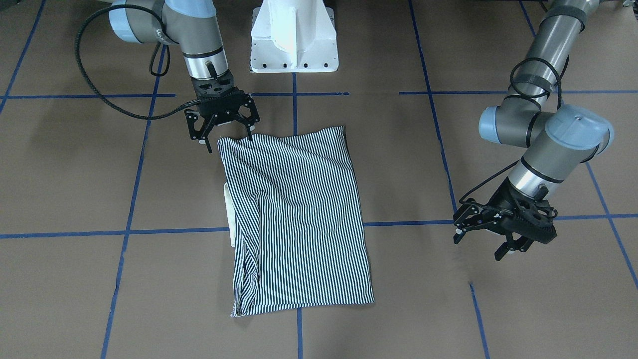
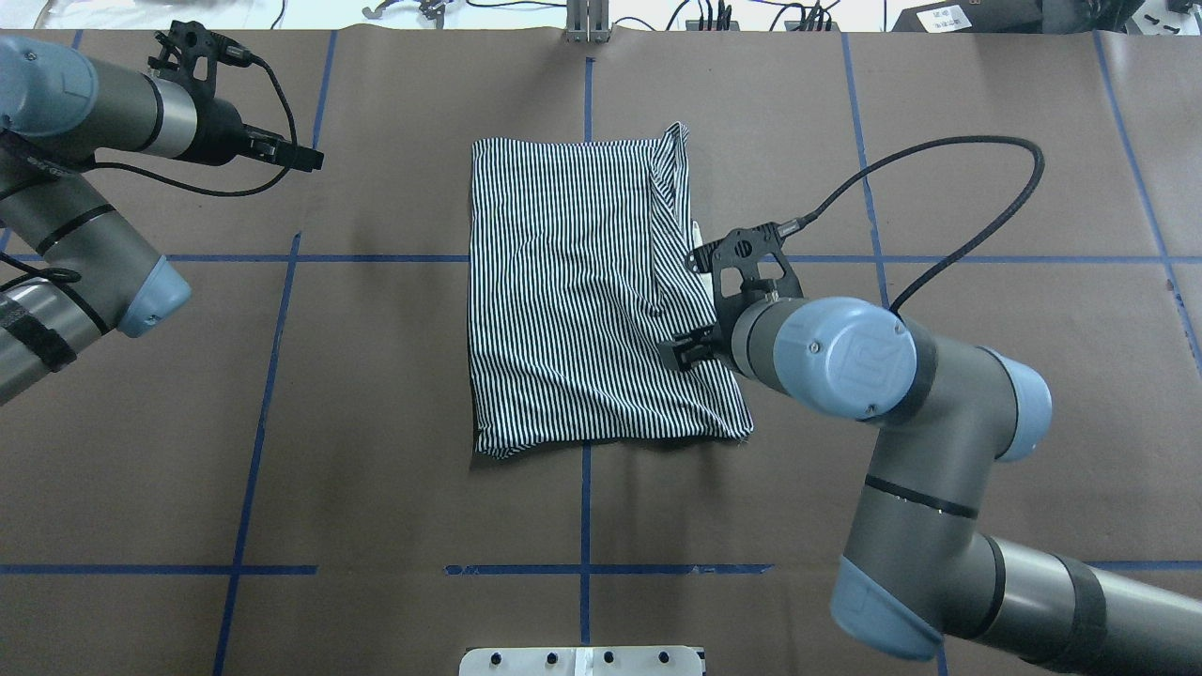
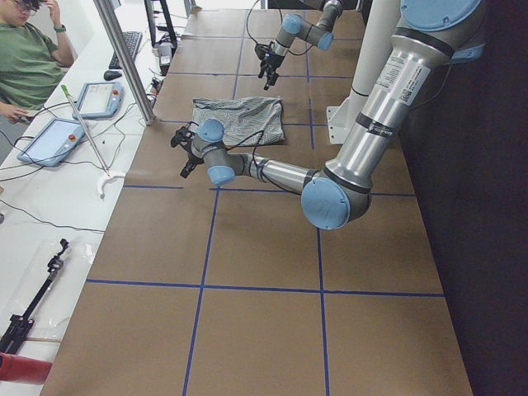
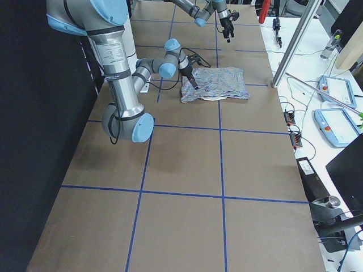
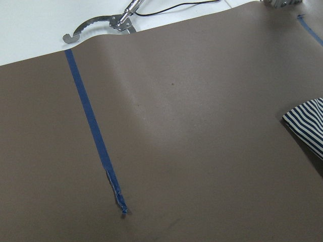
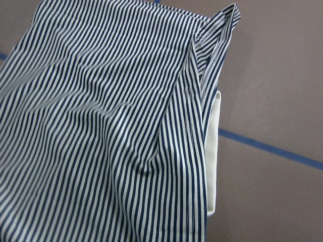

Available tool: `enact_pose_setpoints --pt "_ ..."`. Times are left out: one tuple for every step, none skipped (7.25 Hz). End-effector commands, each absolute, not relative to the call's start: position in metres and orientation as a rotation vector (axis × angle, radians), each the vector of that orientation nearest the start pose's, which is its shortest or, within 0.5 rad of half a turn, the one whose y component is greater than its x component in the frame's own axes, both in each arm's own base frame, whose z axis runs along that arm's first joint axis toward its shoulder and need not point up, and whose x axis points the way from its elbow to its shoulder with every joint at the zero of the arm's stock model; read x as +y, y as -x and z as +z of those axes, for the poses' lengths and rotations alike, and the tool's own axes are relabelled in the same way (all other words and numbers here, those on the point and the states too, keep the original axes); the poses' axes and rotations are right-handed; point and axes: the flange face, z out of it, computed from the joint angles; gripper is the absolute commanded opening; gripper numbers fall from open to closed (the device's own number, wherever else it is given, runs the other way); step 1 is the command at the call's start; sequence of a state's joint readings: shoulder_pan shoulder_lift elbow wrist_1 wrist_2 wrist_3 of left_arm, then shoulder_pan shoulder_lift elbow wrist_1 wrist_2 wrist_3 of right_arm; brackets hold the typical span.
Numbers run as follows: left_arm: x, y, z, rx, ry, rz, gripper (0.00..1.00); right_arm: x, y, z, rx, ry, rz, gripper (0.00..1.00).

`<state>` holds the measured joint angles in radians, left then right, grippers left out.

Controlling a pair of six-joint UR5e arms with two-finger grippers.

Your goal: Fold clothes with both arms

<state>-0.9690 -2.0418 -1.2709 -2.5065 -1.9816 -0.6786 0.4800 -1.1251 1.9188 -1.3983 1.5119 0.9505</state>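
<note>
White pedestal base [image 2: 582, 660] sits at the nearest edge of the overhead view, bolted to a table covered in brown paper [image 2: 376, 422] that is marked off by blue tape lines [image 2: 272, 376]. Just beyond it, the silver-grey jointed right arm [image 2: 845, 357], with light blue joint caps and a black cable, reaches in over the cloth. Its black right gripper [image 1: 228, 137] hangs with its fingers spread wide over the middle of the shirt's right-hand edge. One fingertip [image 1: 250, 133] is right at the cloth's edge, but whether it touches cannot be told, and nothing is pinched.

At the table's middle lies the short-sleeved polo shirt with thin navy-and-white stripes [image 2: 573, 300], folded into a rough rectangle and flat apart from a few creases. Its cream collar [image 6: 214, 151] peeks out from under the striped fabric along the edge on the robot's right.

Farthest off, on the robot's left, the matching silver-grey left arm [image 2: 94, 103] holds the black left gripper [image 1: 479, 244] above bare paper, well apart from the shirt, its fingers parted and empty.
</note>
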Motion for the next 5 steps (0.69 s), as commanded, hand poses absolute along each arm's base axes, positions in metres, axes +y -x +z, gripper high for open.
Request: enact_pose_setpoints --pt "-0.635 -0.324 0.421 0.965 -0.638 0.124 1.0 -0.477 0.466 0.206 -0.841 -0.488 0.063 0.97" --pt "-0.635 -0.324 0.422 0.963 -0.636 0.123 1.0 -0.528 0.494 0.198 -0.823 -0.494 0.099 0.9" --pt "-0.635 -0.324 0.422 0.963 -0.636 0.123 1.0 -0.564 0.521 0.211 -0.876 -0.513 0.115 0.84" --pt "-0.635 -0.324 0.424 0.963 -0.634 0.122 1.0 -0.587 0.533 0.228 -0.911 -0.527 0.119 0.7" --pt "-0.635 -0.322 0.425 0.961 -0.631 0.118 1.0 -0.596 0.534 0.234 -0.923 -0.504 0.113 0.69"
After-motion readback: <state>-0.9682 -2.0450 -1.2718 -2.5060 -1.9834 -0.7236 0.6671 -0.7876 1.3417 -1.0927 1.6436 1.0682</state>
